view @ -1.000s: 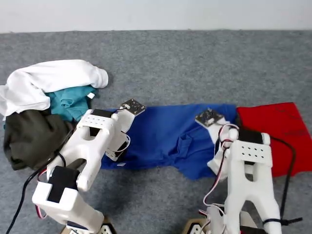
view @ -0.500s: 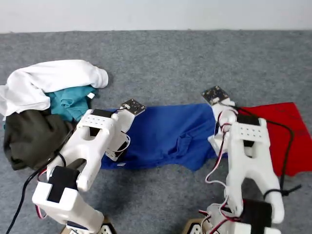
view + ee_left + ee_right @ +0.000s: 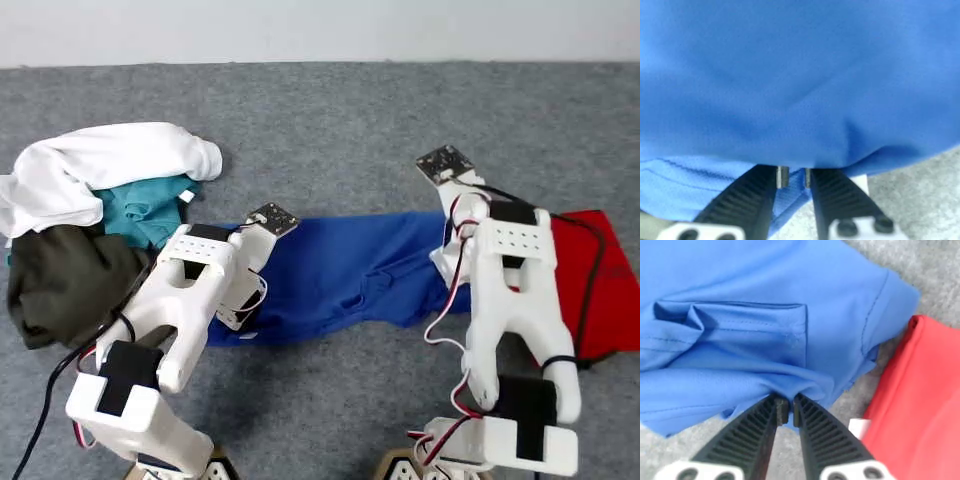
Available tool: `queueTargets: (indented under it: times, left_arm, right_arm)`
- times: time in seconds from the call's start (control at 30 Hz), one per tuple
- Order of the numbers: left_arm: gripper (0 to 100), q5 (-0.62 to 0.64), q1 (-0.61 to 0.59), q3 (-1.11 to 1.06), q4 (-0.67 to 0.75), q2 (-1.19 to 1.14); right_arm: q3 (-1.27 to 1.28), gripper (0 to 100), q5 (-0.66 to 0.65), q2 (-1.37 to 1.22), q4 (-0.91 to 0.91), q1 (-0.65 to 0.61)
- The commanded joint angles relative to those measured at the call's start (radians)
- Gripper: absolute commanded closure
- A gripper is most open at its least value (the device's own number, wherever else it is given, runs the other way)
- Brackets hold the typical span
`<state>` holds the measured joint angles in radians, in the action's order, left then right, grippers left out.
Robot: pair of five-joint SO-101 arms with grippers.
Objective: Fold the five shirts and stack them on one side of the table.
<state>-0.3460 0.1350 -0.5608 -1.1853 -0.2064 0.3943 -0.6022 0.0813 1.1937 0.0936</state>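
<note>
A blue shirt (image 3: 345, 270) lies stretched across the middle of the grey table. My left gripper (image 3: 791, 179) is shut on the blue shirt (image 3: 800, 85) at its left end, under the left arm (image 3: 190, 300). At the shirt's right end my right gripper (image 3: 787, 409) is shut on a pinched fold of the blue shirt (image 3: 740, 335). A red shirt (image 3: 595, 280) lies flat at the right, partly hidden by the right arm (image 3: 505, 290). The red shirt (image 3: 920, 405) shows beside the blue one in the right wrist view.
At the far left lies a heap of unfolded shirts: white (image 3: 100, 170), teal (image 3: 145, 210) and dark olive (image 3: 60, 280). Bare grey table (image 3: 350, 130) stretches behind the blue shirt up to a white wall.
The right arm has swung away from the front edge with the blue shirt's right end in its gripper, lifting and dragging that edge back. The left arm kept still.
</note>
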Motion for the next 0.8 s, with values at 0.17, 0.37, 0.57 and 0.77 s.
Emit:
queueTargets:
  times: [0.17,0.37,0.57,0.77]
  left_arm:
    - [93,0.005,0.008,-0.005,0.057,-0.015]
    - [93,0.005,0.008,-0.005,0.057,-0.015]
    - [93,0.005,0.008,-0.005,0.057,-0.015]
    - [93,0.005,0.008,-0.005,0.057,-0.015]
  right_arm:
    - [-0.109,98.8,0.009,0.004,0.199,-0.059]
    - [-0.104,98.8,0.006,-0.001,0.168,-0.085]
    - [-0.109,97.2,-0.018,-0.065,0.008,-0.085]
    - [-0.112,83.6,-0.046,-0.153,0.008,-0.082]
